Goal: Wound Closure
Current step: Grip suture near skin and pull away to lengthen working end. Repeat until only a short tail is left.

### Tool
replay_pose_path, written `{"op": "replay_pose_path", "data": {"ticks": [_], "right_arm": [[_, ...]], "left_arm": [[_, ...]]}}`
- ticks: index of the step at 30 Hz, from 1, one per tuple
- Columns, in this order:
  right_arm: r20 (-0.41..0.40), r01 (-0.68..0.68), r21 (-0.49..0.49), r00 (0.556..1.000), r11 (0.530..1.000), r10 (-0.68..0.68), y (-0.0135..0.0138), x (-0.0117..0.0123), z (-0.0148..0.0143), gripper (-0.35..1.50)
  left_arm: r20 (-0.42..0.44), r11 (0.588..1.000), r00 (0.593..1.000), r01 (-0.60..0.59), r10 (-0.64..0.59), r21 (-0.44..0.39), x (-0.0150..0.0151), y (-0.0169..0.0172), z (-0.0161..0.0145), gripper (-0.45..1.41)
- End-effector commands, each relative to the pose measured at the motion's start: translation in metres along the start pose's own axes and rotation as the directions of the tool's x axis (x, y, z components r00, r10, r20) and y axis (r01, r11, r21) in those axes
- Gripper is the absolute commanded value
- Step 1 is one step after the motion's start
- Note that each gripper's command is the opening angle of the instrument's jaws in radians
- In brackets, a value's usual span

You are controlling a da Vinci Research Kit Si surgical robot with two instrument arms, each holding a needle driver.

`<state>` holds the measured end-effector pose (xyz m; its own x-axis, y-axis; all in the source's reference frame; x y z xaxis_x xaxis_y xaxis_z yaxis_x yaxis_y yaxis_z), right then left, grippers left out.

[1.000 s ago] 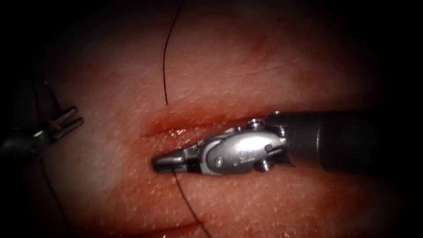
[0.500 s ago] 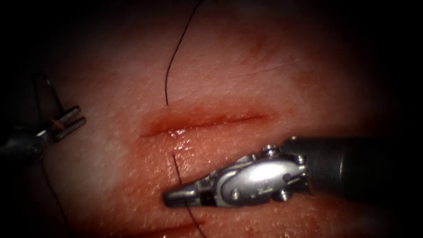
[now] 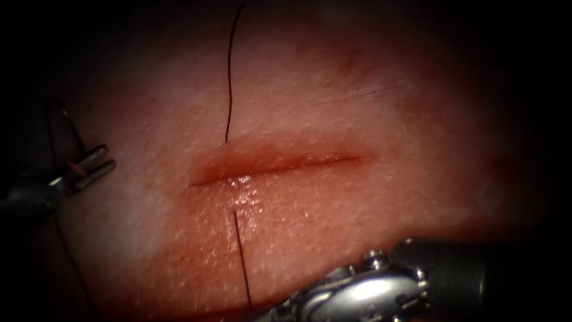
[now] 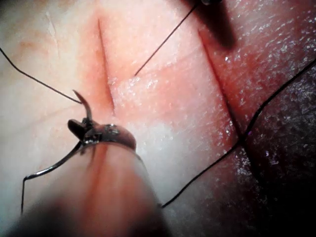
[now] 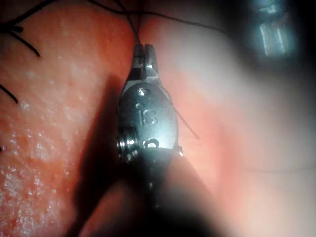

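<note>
The cut [image 3: 274, 166] runs across the middle of the tissue [image 3: 357, 107]. Dark thread [image 3: 229, 77] goes into the tissue just above the cut near its left end. It comes out below the cut as a straight strand [image 3: 241, 262] running down to my right tool [image 3: 357, 295] at the bottom edge. In the right wrist view the right jaws [image 5: 143, 52] are shut on the thread [image 5: 132, 27]. My left tool [image 3: 92, 166] waits left of the cut, off the tissue. Its jaws [image 4: 83, 131] hold the curved needle [image 4: 87, 106] at mid-curve, the tip standing free.
Red fluid wets the tissue around and below the cut. The left wrist view has a second cut [image 4: 219, 94] beside the first [image 4: 105, 69], and slack thread [image 4: 232, 148] lying over the tissue. Thread also trails down from the left tool [image 3: 68, 256].
My right tool moved from beside the cut down to the bottom edge, gripping the thread. The strand below the cut has grown longer, and the strand above has straightened. The left tool stayed put.
</note>
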<state>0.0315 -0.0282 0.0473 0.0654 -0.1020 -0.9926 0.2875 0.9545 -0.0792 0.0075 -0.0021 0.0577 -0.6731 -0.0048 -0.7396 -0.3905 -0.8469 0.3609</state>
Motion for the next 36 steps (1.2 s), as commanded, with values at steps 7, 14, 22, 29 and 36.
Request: {"op": "replay_pose_path", "data": {"ticks": [7, 14, 22, 29, 36], "right_arm": [[-0.008, -0.009, 0.03, 1.0, 1.0, 0.009, -0.003, 0.0017, 0.0, -0.35], [-0.017, -0.021, 0.06, 1.0, 0.998, 0.022, -0.0048, 0.0037, 0.0003, -0.35], [-0.021, -0.042, 0.106, 0.999, 0.994, 0.044, -0.0061, 0.0054, -0.0001, -0.35], [-0.014, -0.059, 0.145, 0.998, 0.988, 0.062, -0.007, 0.0068, -0.0006, -0.35], [-0.01, -0.082, 0.151, 0.996, 0.985, 0.084, -0.0071, 0.0068, -0.0006, -0.35]], "left_arm": [[0.0, 1.0, 1.0, -0.001, 0.001, 0.001, 0.0, 0.0002, 0.0007, -0.45], [-0.001, 1.0, 1.0, 0.005, -0.005, 0.002, 0.0001, 0.0003, 0.0007, -0.45], [0.0, 1.0, 1.0, 0.004, -0.004, -0.002, 0.0, 0.0002, 0.0006, -0.45], [0.0, 1.0, 1.0, 0.006, -0.006, -0.004, -0.0001, -0.0001, 0.0009, -0.45], [0.0, 1.0, 1.0, 0.009, -0.009, -0.013, -0.0009, -0.0011, 0.0017, -0.45]]}}
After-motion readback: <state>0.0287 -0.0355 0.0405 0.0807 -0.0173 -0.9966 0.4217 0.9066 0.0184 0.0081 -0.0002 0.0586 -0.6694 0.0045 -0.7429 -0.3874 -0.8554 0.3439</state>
